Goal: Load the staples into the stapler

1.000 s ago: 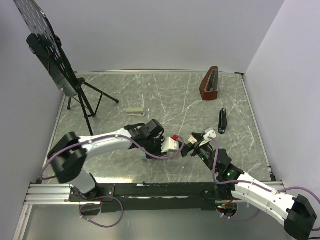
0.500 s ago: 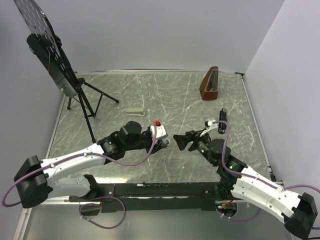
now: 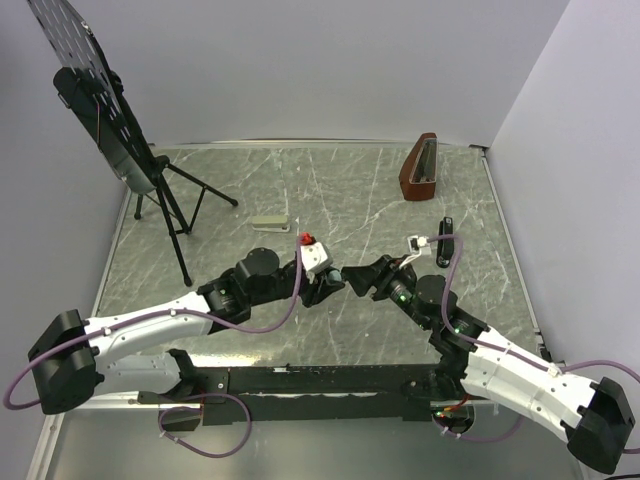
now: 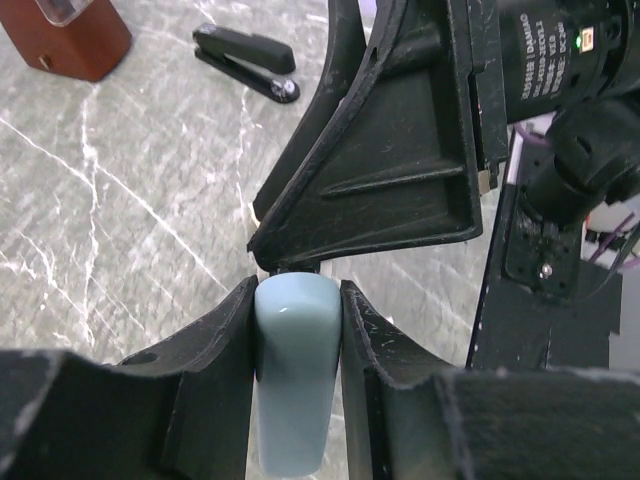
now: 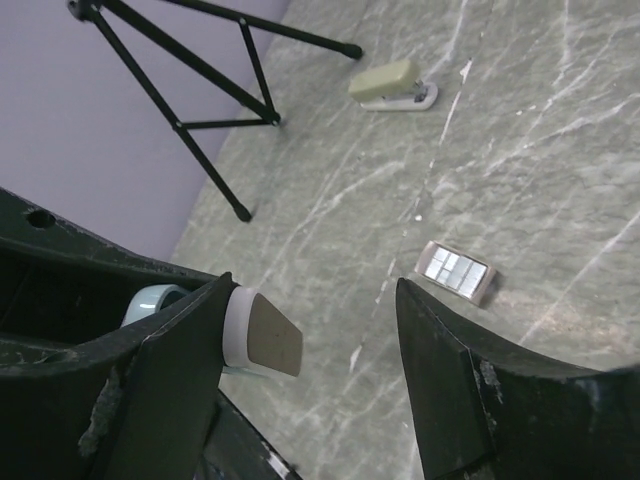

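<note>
Left pincer: my left pincer [image 4: 295, 292] is narrow and clamped on a pale blue thing [image 4: 292, 390]. Both of its inner faces press the thing's sides.
Right pincer: my right pincer [image 5: 312, 290] is wide. Its two sides stand well apart and grip nothing.
Meeting point: my two pincers face each other tip to tip above the middle of the table [image 3: 330, 190]. In my left wrist view, one right finger [image 4: 390, 170] touches the end of the pale blue thing. In my right wrist view, that end shows a white rim and a tan face. It sits inside the open gap, just beside one finger.
Stapler: the black stapler [image 3: 444, 242] lies flat and closed on the table. It is over on my right side, apart from both pincers, and nothing touches it.
Staples: the staples [image 5: 448, 265] show as silvery strips in the open top of a small whitish-tan box [image 5: 487, 283]. The box lies flat on the table, and I see it through the gap of my right pincer. Nothing touches it.
Other stapler: a grey-green stapler [image 5: 390, 82] lies closed on the table, further back and left of centre, near the feet of the stand.
Stand: a black tripod stand [image 3: 95, 90] with a perforated panel is at the back left corner.
Case: a brown case [image 3: 419, 168] stands at the back right, near the far edge.
</note>
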Motion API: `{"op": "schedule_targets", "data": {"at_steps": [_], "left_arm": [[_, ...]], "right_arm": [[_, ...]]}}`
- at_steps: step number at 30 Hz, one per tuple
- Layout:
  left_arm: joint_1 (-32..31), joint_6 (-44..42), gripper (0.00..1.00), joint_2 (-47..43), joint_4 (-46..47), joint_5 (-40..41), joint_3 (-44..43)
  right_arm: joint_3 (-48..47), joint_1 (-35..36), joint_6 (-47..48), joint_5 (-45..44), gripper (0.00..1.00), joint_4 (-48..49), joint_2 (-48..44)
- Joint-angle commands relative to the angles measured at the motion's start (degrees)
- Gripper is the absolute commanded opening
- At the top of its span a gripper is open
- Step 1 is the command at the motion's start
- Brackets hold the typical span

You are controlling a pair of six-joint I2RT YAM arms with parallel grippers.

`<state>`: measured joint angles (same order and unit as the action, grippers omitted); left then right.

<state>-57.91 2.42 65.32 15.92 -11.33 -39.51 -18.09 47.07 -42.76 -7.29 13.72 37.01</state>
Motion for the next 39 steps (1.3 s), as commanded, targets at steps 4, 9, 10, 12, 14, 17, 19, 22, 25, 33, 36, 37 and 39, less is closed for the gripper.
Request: {"op": "schedule_targets", "data": {"at_steps": [4,9,10,12,14,17,19,22,25,33,36,37,39], "left_arm": [[-1.24,2.59,0.01,-0.81,9.47,2.63,0.57],[-1.59,3.82,0.01,-1.95,12.98,8.07,2.15],[-1.59,4.43,0.01,-2.39,13.6,8.78,3.11],[-1.59,4.79,0.01,-3.97,14.83,10.27,4.08],[-1.59,5.14,0.01,-5.55,15.19,10.98,5.31],[-1.59,6.19,0.01,-8.36,15.98,11.16,7.42],[-1.59,7.07,0.01,-10.2,17.2,12.72,9.7],[-1.59,9.09,0.04,-15.46,18.79,15.54,13.38],[-1.59,11.38,0.14,-19.51,19.58,18.09,16.73],[-1.59,16.73,0.29,-24.18,18.35,19.51,21.92],[-1.5,18.58,0.35,-24.89,18.88,19.68,23.24],[-1.5,19.11,0.39,-25.06,18.97,19.77,23.51],[-1.59,20.6,0.4,-25.33,19.14,20.21,24.3]], "right_arm": [[-0.02,-0.05,-4.95,1.66,0.63,5.0,1.22],[1.38,-0.05,-6.89,1.67,0.31,6.33,1.92],[1.65,-0.05,-7.59,1.32,0.26,6.15,1.66],[2.35,-0.14,-8.04,-0.09,0.14,5.54,0.09],[2.7,-0.14,-8.12,-2.27,0.05,4.22,-1.41],[3.41,-0.92,-8.83,-4.22,0.0,2.72,-5.01],[4.02,-1.8,-10.14,-4.84,0.0,2.02,-8.0],[5.34,-5.14,-12.86,-3.18,0.0,1.75,-12.04],[6.4,-9.18,-15.67,-0.55,0.0,1.84,-15.65],[7.28,-14.81,-21.21,0.96,0.0,3.51,-22.33],[7.89,-15.25,-23.23,1.31,0.0,5.44,-22.78],[7.98,-15.43,-23.68,1.31,0.0,6.05,-22.78],[8.15,-15.69,-24.64,1.49,0.0,6.67,-22.69]]}}
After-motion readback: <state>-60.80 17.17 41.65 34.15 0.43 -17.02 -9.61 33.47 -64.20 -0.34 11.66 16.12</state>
